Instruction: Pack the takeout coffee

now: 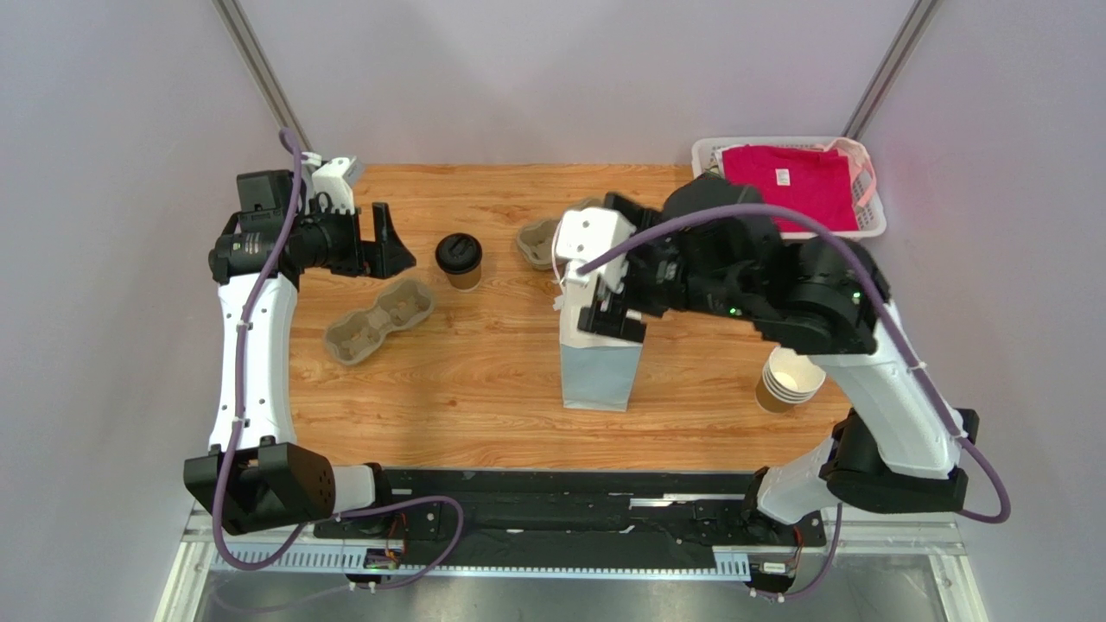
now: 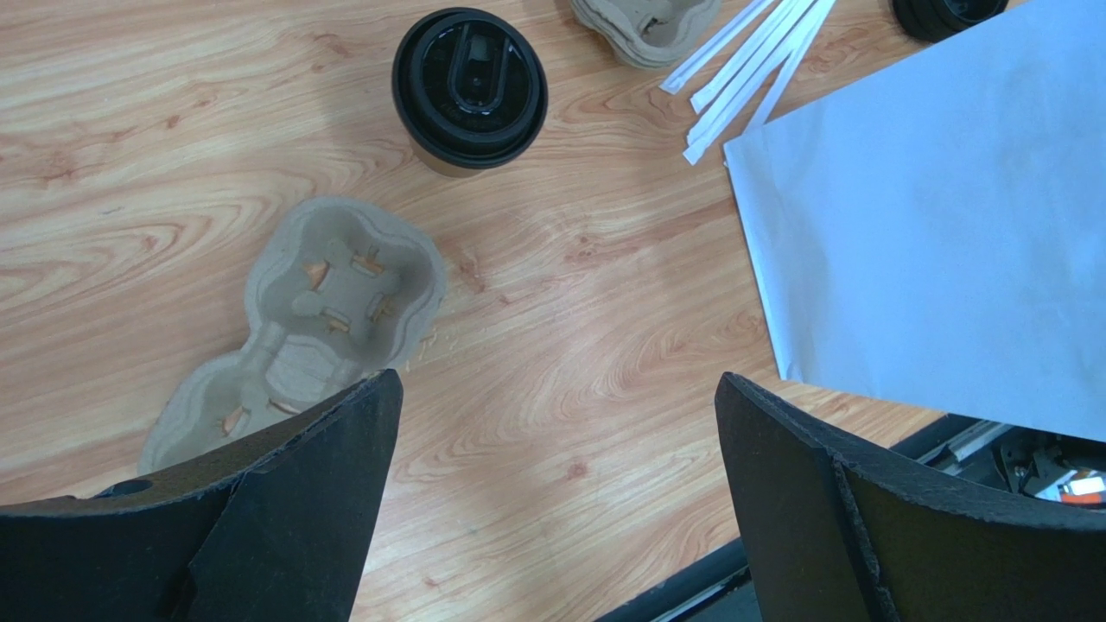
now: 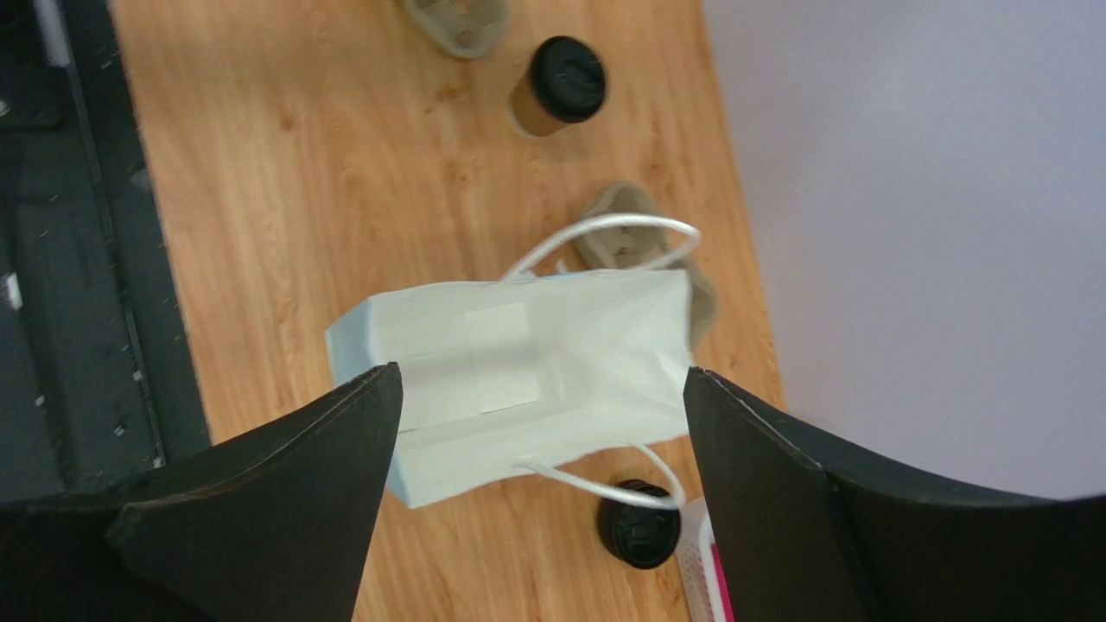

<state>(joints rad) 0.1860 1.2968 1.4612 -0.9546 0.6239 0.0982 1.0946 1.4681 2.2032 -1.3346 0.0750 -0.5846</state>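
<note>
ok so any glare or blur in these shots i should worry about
Top external: even light, sharp, only soft shadows on the table. Left wrist: mild sheen on the lid of the takeout coffee, wood grain crisp, left gripper dark at the bottom. Right wrist: white bag softened by motion blur, right gripper a dark, soft-edged foreground.

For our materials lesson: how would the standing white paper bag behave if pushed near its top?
The paper bag stands tall on a narrow base and looks empty, so it probably tips or slides easily. Its thin walls likely buckle.
</note>
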